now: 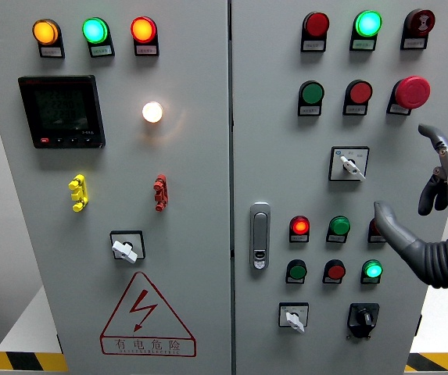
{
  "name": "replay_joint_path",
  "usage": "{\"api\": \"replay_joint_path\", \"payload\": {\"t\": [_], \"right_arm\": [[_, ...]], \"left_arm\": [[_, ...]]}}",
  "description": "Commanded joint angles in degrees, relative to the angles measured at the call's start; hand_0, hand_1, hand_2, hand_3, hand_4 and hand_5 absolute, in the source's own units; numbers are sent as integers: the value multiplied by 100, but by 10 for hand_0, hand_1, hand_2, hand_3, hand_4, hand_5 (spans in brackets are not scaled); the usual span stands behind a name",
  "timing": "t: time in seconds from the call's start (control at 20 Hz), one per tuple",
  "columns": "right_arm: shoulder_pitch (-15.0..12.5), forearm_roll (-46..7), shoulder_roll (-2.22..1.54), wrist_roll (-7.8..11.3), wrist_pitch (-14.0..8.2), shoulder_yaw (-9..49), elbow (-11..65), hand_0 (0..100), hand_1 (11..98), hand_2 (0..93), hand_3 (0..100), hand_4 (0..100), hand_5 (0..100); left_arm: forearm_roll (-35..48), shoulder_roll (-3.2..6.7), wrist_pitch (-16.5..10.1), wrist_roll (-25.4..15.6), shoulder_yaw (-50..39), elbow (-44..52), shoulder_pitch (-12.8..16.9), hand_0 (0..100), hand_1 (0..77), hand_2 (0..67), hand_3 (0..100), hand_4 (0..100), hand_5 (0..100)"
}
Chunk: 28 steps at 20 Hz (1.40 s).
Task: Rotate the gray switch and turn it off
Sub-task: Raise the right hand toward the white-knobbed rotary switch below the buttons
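Gray panel (130, 312) fills view. Right robot hand (435, 211) at right edge, fingers spread, holding nothing, thumb near red button (375, 230). Gray switch (349, 164) upper right, just left of hand, untouched.

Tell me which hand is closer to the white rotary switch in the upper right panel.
Right. The right hand hovers open just right of the white rotary switch, not touching it, fingers spread. The left hand is not in view.
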Motion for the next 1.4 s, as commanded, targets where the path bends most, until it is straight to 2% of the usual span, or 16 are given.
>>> {"api": "replay_joint_path", "payload": {"t": [0.0,0.1,0.55,0.7,0.85,0.9,1.05,1.1,1.2,1.35], "right_arm": [[78,-24,0,361,121,232,3,362,507,90,830,794,835],[87,-42,0,512,139,277,12,354,505,89,828,794,832],[228,-42,0,522,166,312,-14,297,493,63,825,794,825],[368,-42,0,496,166,312,-163,272,477,67,823,794,824],[421,-51,0,338,166,312,-313,226,456,110,822,794,825],[447,-42,0,276,166,303,-348,196,444,156,823,794,824],[544,-42,9,136,166,295,-506,121,421,217,823,794,823],[596,-42,9,100,166,295,-576,2,413,259,821,794,818],[649,-33,9,65,148,303,-656,0,403,281,820,795,817],[650,-7,17,-119,122,260,-665,0,405,394,819,794,816]], "left_arm": [[0,0,0,3,0,-1,0,0,0,131,183,95,118],[0,0,0,-6,0,-1,0,0,0,131,183,96,118],[0,0,0,3,0,-1,0,0,0,131,183,96,118],[0,0,0,3,0,-1,0,0,0,131,183,96,118],[0,0,0,3,0,-1,0,0,0,131,183,95,118],[0,0,0,3,0,-1,0,0,0,131,183,95,118],[0,0,0,-6,0,-1,0,0,0,131,183,96,118],[0,0,0,3,0,-1,0,0,0,131,183,96,118],[0,0,0,3,0,-1,0,0,0,131,183,96,118],[0,0,0,-6,0,-1,0,0,0,131,183,96,118]]}}
